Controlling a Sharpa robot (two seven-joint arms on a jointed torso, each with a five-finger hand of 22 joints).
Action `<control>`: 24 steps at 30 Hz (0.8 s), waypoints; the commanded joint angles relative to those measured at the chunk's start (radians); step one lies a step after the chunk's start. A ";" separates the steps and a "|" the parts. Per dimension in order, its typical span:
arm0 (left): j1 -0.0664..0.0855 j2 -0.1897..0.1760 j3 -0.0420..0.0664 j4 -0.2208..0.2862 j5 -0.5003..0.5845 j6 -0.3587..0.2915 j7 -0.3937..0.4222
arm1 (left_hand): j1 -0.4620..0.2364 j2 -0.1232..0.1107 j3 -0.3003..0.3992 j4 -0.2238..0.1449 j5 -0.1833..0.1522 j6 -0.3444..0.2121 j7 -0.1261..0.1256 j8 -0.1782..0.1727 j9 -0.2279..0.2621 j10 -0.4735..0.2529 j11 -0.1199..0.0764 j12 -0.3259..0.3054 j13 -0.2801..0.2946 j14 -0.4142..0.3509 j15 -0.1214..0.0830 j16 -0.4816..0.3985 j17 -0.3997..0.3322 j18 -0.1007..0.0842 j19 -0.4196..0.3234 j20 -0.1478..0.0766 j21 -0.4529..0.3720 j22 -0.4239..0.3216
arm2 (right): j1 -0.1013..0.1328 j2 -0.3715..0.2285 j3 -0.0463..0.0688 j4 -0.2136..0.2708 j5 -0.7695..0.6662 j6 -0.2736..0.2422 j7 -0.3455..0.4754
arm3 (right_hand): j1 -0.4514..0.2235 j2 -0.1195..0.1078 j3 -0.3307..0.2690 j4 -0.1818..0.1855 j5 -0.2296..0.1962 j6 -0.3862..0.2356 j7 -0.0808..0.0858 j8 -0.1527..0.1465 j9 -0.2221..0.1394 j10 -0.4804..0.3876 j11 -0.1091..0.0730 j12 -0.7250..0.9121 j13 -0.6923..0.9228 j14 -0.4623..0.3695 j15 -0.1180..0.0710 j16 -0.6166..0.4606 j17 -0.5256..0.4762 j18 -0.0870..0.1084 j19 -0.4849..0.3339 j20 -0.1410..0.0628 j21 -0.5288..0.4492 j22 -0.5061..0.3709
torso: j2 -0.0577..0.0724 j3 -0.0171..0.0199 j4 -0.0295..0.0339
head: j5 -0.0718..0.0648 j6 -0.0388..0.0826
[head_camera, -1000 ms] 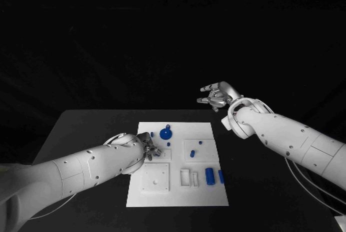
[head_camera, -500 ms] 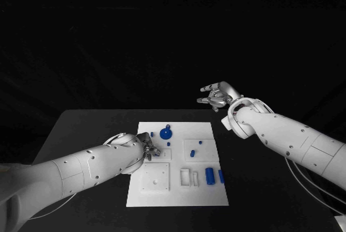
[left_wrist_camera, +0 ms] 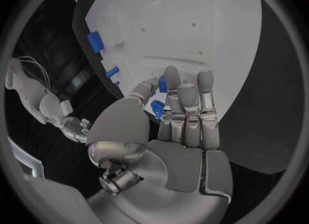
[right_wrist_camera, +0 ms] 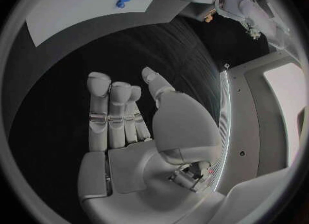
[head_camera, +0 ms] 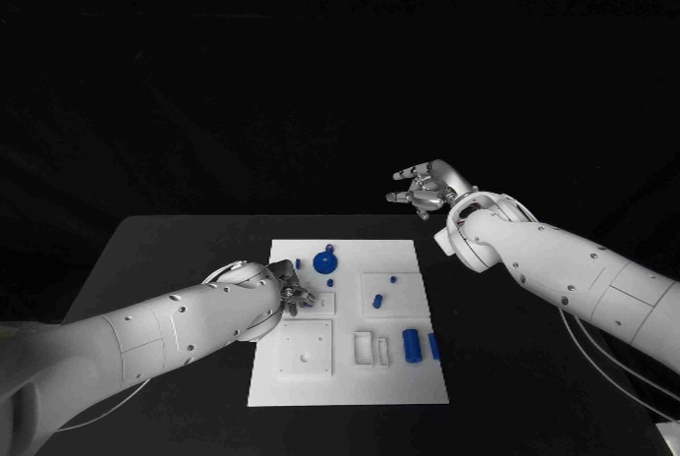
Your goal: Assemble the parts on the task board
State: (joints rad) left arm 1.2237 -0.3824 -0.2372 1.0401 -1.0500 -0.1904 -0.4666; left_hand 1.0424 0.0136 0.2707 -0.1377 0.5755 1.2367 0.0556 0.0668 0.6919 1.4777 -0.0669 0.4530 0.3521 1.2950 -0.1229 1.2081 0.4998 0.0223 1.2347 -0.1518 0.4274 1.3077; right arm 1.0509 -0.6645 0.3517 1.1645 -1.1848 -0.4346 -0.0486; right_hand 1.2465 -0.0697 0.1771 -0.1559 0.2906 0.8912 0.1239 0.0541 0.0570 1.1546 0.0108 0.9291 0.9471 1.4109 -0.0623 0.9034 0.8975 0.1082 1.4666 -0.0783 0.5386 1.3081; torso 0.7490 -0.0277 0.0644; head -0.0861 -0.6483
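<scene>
Our left hand (head_camera: 289, 295) sits low over the left-middle of the task board (head_camera: 350, 392), and the left wrist view shows a small blue part (left_wrist_camera: 157, 108) pinched between thumb and fingers. We should keep that pinch firm, line the part up squarely over its seat, and lower it slowly, without nudging the blue disc (head_camera: 326, 263) above it. Our right hand (head_camera: 425, 191) hangs released at the frame's upper right, well clear of the board.
</scene>
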 commanded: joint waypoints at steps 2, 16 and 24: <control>-0.002 0.002 -0.001 -0.004 -0.009 0.024 -0.010 | 0.015 0.009 0.099 -0.095 0.002 0.106 -0.079 0.003 -0.001 0.033 -0.018 0.008 0.002 0.003 -0.006 -0.002 0.002 -0.012 0.006 0.004 0.001 0.019 | 0.000 0.000 0.000 0.000 0.001 0.011 0.002 | -0.007 0.000 0.002 -0.001 0.004 0.006 0.003 0.004 0.002 -0.009 0.000 0.006 -0.001 -0.008 0.001 0.004 -0.002 0.016 0.048 -0.001 0.002 0.004 | 0.001 -0.0002 -0.0003 | -0.001 0.001; -0.001 0.016 -0.001 -0.017 -0.010 0.032 -0.006 | 0.019 0.018 0.072 -0.066 -0.085 0.131 -0.088 0.004 -0.002 0.035 -0.017 0.043 0.014 0.011 -0.010 0.007 0.011 -0.019 0.012 0.001 0.001 0.018 | 0.000 0.003 0.000 -0.003 0.000 0.012 0.002 | -0.007 0.003 0.001 -0.004 0.005 0.003 0.003 0.004 0.001 -0.010 0.000 0.006 -0.003 -0.008 0.001 0.003 -0.002 0.016 0.047 -0.001 0.004 0.000 | 0.000 0.0011 0.0005 | -0.003 0.000; -0.001 0.024 -0.001 -0.025 -0.013 0.041 -0.003 | 0.031 0.019 0.058 -0.049 -0.106 0.141 -0.091 0.004 -0.008 0.036 -0.017 0.055 0.018 0.016 -0.010 0.009 0.017 -0.021 0.017 0.001 -0.003 0.018 | 0.000 0.005 0.000 -0.005 0.000 0.013 0.002 | -0.007 0.003 0.001 -0.004 0.005 0.003 0.003 0.004 0.001 -0.010 0.000 0.006 -0.003 -0.008 0.001 0.003 -0.002 0.016 0.047 -0.001 0.004 0.000 | 0.001 0.0012 -0.0006 | -0.006 -0.001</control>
State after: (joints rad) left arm 1.2263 -0.3640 -0.2360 1.0158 -1.0539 -0.1715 -0.4681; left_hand 1.0426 0.0137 0.2961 -0.1577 0.4714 1.2463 0.0541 0.0669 0.6846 1.4849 -0.0599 0.5044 0.3689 1.3034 -0.1272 1.2121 0.5160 0.0116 1.2456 -0.1486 0.4274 1.3075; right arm 1.0509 -0.6605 0.3517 1.1600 -1.1848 -0.4334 -0.0494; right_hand 1.2465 -0.0697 0.1771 -0.1559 0.2906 0.8912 0.1239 0.0541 0.0570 1.1548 0.0110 0.9291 0.9451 1.4109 -0.0623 0.9034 0.8966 0.1080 1.4666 -0.0783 0.5386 1.3078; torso 0.7495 -0.0266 0.0645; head -0.0907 -0.6481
